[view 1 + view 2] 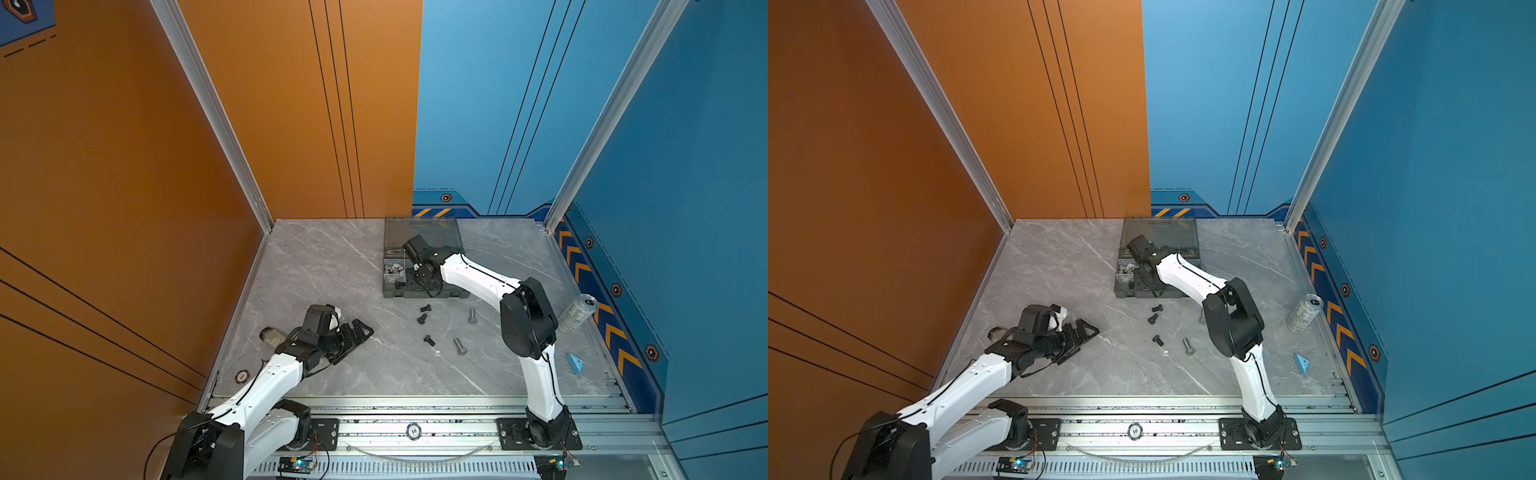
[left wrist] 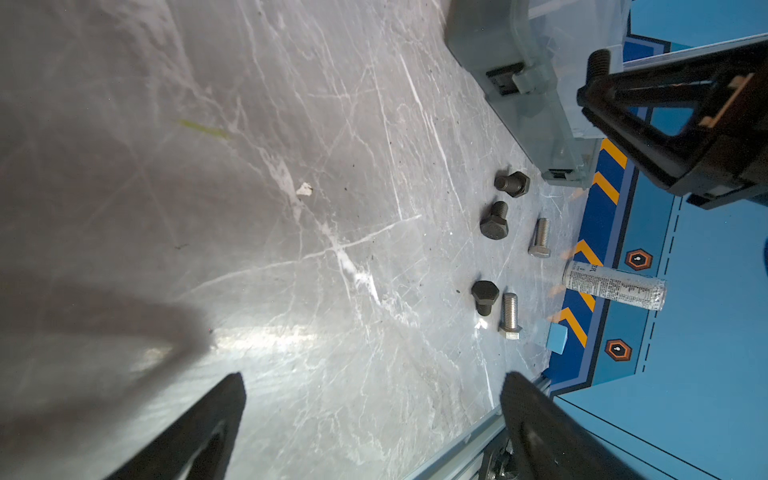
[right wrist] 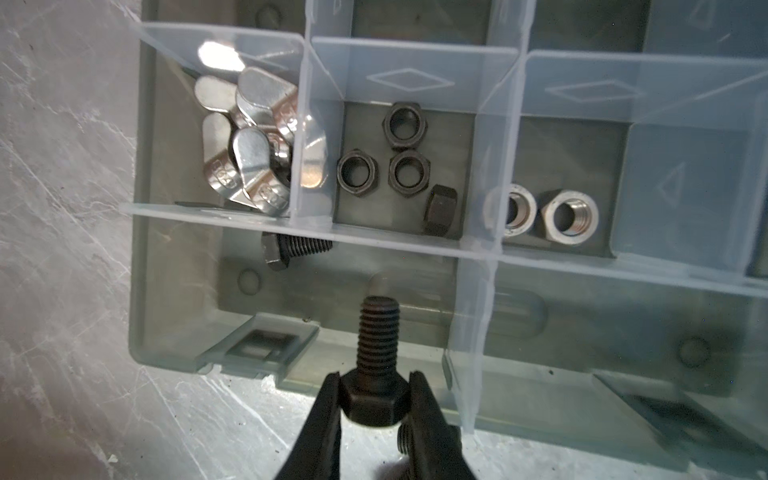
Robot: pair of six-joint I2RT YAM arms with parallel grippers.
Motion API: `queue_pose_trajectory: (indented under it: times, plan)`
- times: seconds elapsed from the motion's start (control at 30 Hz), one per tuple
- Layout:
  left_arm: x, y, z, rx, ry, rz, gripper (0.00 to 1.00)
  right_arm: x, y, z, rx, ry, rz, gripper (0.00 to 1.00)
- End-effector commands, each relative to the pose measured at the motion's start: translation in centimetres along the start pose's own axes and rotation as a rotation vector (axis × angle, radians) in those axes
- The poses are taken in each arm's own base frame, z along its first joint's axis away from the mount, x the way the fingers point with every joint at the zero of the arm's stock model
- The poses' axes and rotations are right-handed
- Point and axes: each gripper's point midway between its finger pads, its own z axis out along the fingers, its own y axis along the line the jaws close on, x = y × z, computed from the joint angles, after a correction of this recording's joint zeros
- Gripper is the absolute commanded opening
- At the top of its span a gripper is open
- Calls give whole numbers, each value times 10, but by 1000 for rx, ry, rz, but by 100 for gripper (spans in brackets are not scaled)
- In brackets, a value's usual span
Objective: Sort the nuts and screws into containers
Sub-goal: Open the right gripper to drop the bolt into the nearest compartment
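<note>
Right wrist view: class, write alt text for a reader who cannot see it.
The right gripper pinches a black bolt by its hex head, threads pointing at a grey organizer box. A second black bolt lies in the compartment nearest the gripper; three beyond hold silver wing nuts, black hex nuts and silver hex nuts.

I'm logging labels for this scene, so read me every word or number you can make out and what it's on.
"10", on the poker chip on the front rail.
Too small to read: print on the drink can.
Blurred: stamps on the wing nuts.
Unreadable: face of the other chip.
</note>
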Motion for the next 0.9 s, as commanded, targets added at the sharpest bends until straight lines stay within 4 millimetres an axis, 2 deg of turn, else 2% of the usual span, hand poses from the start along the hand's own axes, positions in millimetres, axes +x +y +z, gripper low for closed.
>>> queue_pose_trajectory:
  times: [0.0,0.17,0.53,0.73,0.77,0.87]
  plan:
    - [-4,-8,-3,9,-10,13,98,1,0,1,3,19,-8,14]
    - [-3,-6,-3,7,-7,13,98,2,-1,4,8,24,-7,27]
    - [-3,-8,-4,15,-10,13,98,0,-6,2,6,27,-4,39]
    - [-3,-9,-5,17,-15,16,98,-1,-4,-19,-9,4,-28,40]
    - [-3,-9,-5,18,-16,17,98,-1,-3,-29,-20,-8,-31,40]
    - [-3,-8,-4,14,-15,13,98,6,-5,-42,-24,-11,-38,41]
